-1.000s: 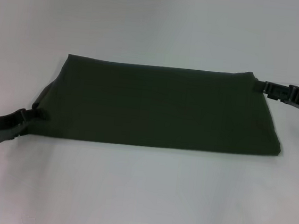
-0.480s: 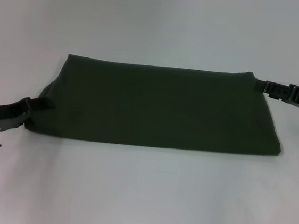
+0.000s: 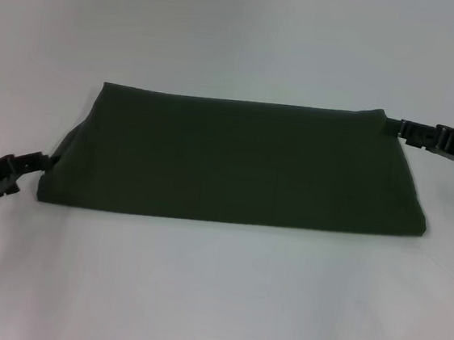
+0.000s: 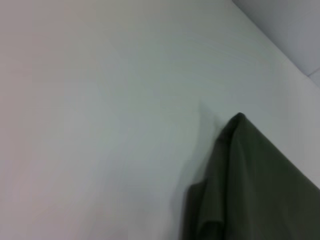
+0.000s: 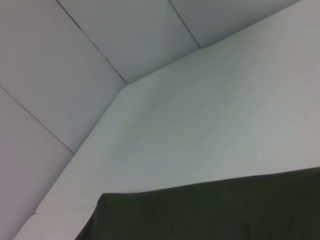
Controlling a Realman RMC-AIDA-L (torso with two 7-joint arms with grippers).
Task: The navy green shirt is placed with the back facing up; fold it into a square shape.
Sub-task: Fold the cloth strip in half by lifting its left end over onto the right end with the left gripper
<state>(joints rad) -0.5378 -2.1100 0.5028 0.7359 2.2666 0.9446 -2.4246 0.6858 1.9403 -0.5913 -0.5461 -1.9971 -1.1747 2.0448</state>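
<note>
right gripper [image 3: 395, 128] at navy green shirt [image 3: 236, 161] corner, label unreadable

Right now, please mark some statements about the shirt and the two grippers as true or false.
1. The navy green shirt lies folded as a wide band on the white table. True.
2. The left gripper is at the shirt's near left corner. True.
3. The right gripper hovers above the middle of the shirt. False: it is at the far right corner.
4. The shirt carries a large white print. False: it is plain.
</note>
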